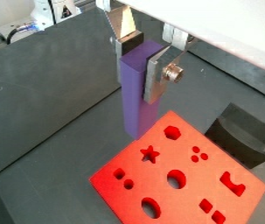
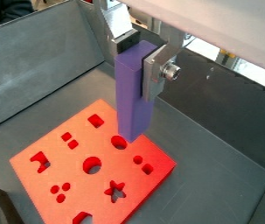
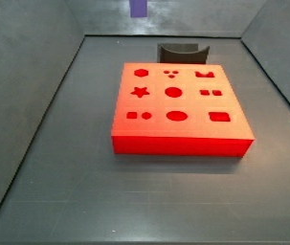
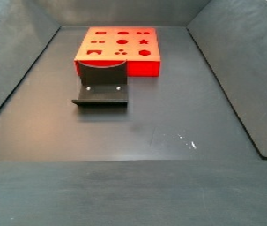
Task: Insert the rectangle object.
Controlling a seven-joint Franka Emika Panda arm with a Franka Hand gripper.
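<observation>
My gripper (image 1: 142,61) is shut on the purple rectangle object (image 1: 137,96), which hangs upright between the silver fingers (image 1: 158,74); it also shows in the other wrist view (image 2: 132,92). The bar's lower end hangs high above the far edge of the red block with shaped holes (image 1: 181,175), (image 2: 94,166). In a side view only the bar's tip (image 3: 140,9) shows at the top edge, above and behind the red block (image 3: 179,105). In the other side view the red block (image 4: 119,48) shows but the gripper and bar are out of view.
A dark grey curved piece (image 3: 182,50) lies just behind the red block; it also shows in the other views (image 4: 101,88), (image 1: 242,136). Grey bin walls (image 3: 45,124) slope up on all sides around the dark floor (image 4: 147,132).
</observation>
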